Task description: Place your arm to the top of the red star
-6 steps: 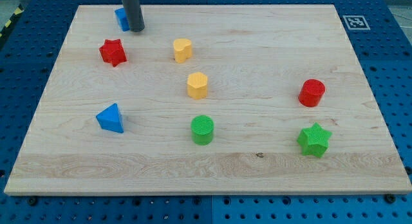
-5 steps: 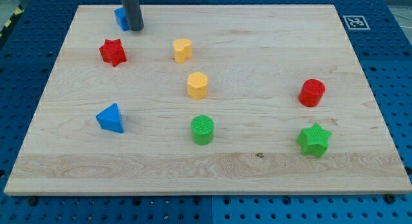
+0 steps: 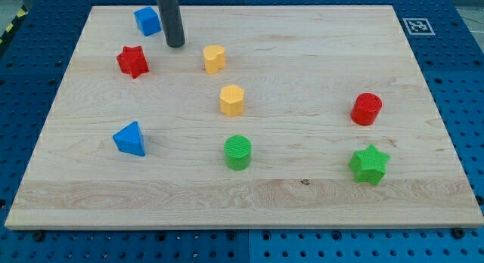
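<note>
The red star (image 3: 132,61) lies near the board's upper left. My tip (image 3: 175,44) rests on the board to the star's upper right, about a block's width away, between the star and the yellow heart (image 3: 215,59). A blue block (image 3: 147,20) sits just up and left of the tip, now fully in sight. The rod rises out of the view's top.
A yellow hexagonal block (image 3: 232,100) lies mid-board, a blue triangle (image 3: 130,138) at the left, a green cylinder (image 3: 237,152) below centre, a red cylinder (image 3: 367,109) and a green star (image 3: 369,164) at the right. A marker tag (image 3: 415,26) sits at the board's top right corner.
My tip has slid right and a little down, away from the blue block it stood against. The blue block is now uncovered. No block has moved.
</note>
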